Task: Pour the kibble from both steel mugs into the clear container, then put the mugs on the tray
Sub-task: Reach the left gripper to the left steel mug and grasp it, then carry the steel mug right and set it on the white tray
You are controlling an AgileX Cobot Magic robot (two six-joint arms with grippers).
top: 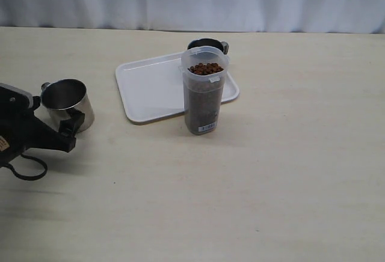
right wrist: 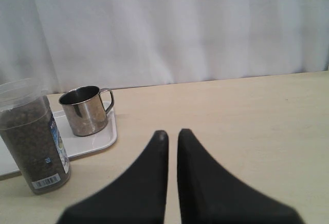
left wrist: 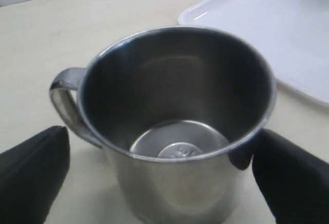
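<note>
One empty steel mug [top: 67, 103] stands upright on the table at the left, bare steel showing at its bottom [left wrist: 177, 144]. My left gripper [top: 66, 131] is open around it, with one finger [left wrist: 36, 167] clear of the handle and the other finger [left wrist: 288, 183] close by the wall. The second steel mug [top: 207, 44] stands on the white tray [top: 150, 88], behind the clear container [top: 204, 94]. Kibble [top: 205, 68] fills the container to near its rim. My right gripper [right wrist: 172, 134] is shut on nothing, above bare table, and is out of the exterior view.
A white curtain [top: 192, 0] hangs behind the far table edge. The tray's near corner [left wrist: 272, 34] lies just past the left mug. In the right wrist view the container [right wrist: 33, 142] stands in front of the tray [right wrist: 97, 142] and its mug [right wrist: 87, 110].
</note>
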